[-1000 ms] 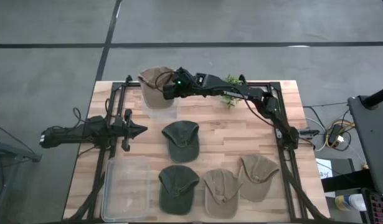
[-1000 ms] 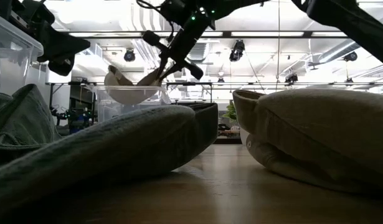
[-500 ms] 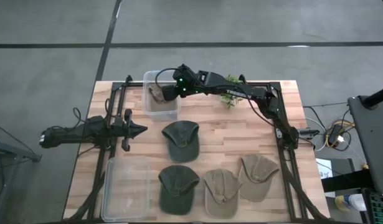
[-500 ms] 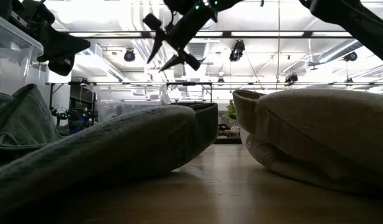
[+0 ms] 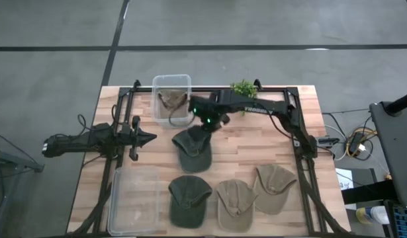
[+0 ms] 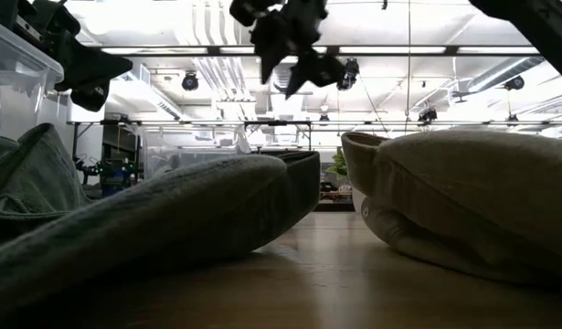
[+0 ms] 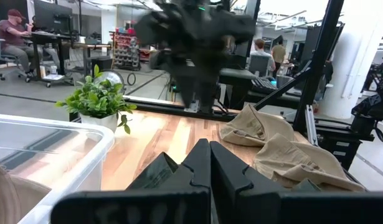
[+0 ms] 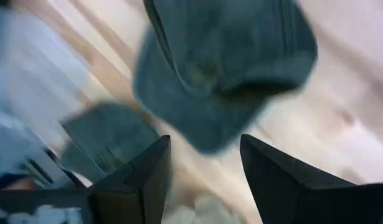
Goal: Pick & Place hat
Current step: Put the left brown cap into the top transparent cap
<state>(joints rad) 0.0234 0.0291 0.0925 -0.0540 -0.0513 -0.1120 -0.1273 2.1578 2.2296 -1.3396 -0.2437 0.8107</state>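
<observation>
The right claw (image 5: pixel 204 124) hangs spread and empty above the rear edge of a dark green hat (image 5: pixel 192 149) at the middle of the wooden surface (image 5: pixel 256 142). In the right wrist view its two dark fingers (image 8: pixel 144 171) stand well apart, with that green hat (image 8: pixel 225 65) below them and nothing between them; the view is smeared, so how close the tips come to the cloth is hard to say.

Just beside the claw, toward the far left corner, sits a clear bin (image 5: pixel 171 99) holding a crumpled tan hat (image 5: pixel 171 102).

Nearer the front edge lie three more hats in a row: a second dark green hat (image 5: pixel 188 199), a khaki hat (image 5: pixel 235 202) and another khaki hat (image 5: pixel 274 186). To their left is a flat clear lid or tray (image 5: pixel 133 201), with nothing visible in it. A small potted plant (image 5: pixel 243 88) stands at the far edge.

The left claw (image 5: pixel 149 138) waits at the left side of the surface, well apart from the hats, its fingers (image 7: pixel 203 168) pressed together on nothing.
</observation>
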